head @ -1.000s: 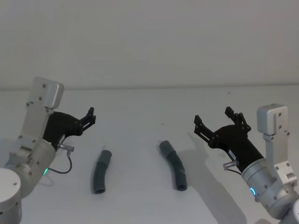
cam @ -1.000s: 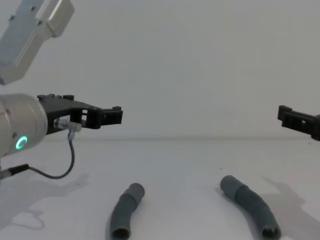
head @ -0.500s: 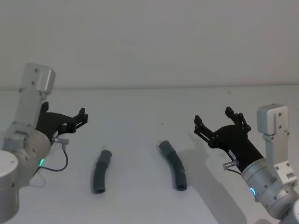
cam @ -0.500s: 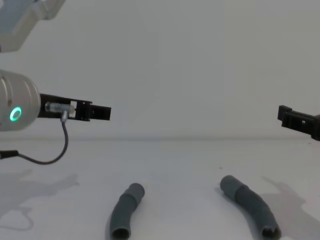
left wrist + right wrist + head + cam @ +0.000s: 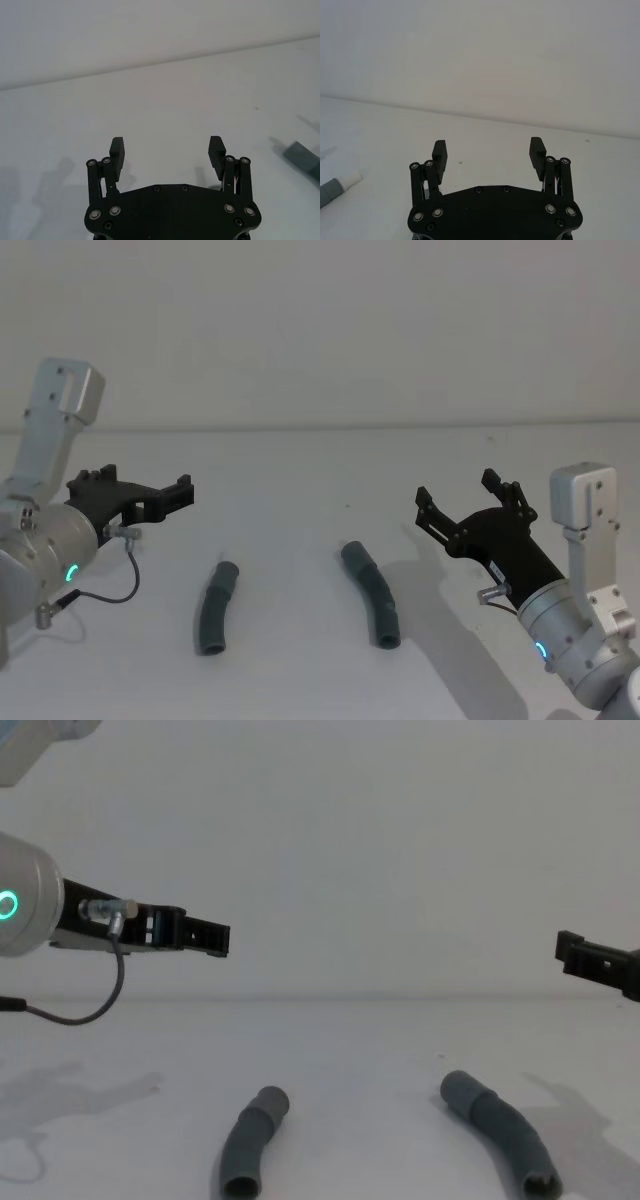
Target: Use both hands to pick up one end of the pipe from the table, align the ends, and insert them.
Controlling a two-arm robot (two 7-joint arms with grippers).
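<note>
Two dark-grey bent pipe pieces lie apart on the white table (image 5: 300, 465): the shorter left piece (image 5: 214, 606) (image 5: 251, 1152) and the longer right piece (image 5: 372, 593) (image 5: 498, 1129). Both near ends show open mouths in the chest view. My left gripper (image 5: 176, 491) (image 5: 214, 936) (image 5: 166, 146) hovers open and empty above the table, left of and beyond the left piece. My right gripper (image 5: 457, 492) (image 5: 571, 951) (image 5: 488, 148) hovers open and empty to the right of the right piece. A whitish plug tip (image 5: 350, 178) of one piece shows at the right wrist view's edge.
A plain white wall (image 5: 320, 330) rises behind the table. A grey cable (image 5: 112, 585) loops from my left wrist down toward the table. Shadows of the arms fall on the surface; bare table lies between and around the two pieces.
My left arm has swung outward to the left and its gripper has levelled out, still open above the table. The right arm and both pipe pieces have stayed put.
</note>
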